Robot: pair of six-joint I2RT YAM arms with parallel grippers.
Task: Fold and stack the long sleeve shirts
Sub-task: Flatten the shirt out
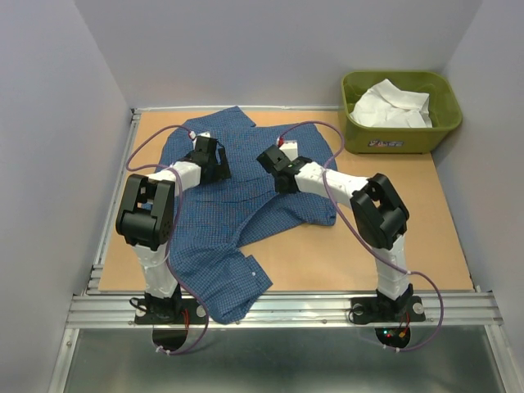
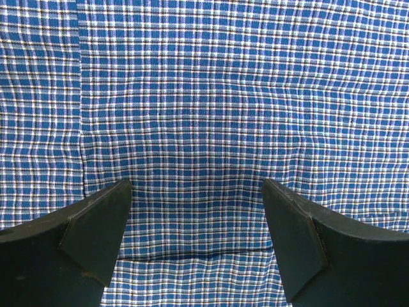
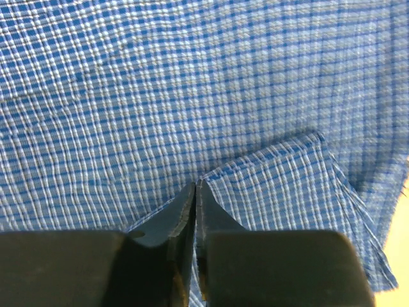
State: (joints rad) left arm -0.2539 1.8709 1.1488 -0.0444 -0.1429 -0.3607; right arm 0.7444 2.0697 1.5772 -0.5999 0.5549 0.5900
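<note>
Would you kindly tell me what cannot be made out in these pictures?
- Top view: the white shirt lies bunched in the green tub, whose walls hide its sleeves and collar.
- Top view: the left arm and right arm cover the middle of the blue shirt.
- Right wrist view: the right gripper is shut at a fold; its fingers hide whether cloth is caught.
- Top view: the tub's label is too small to read.

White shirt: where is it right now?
Top view: the white shirt lies crumpled inside the green tub at the table's far right corner.
</note>
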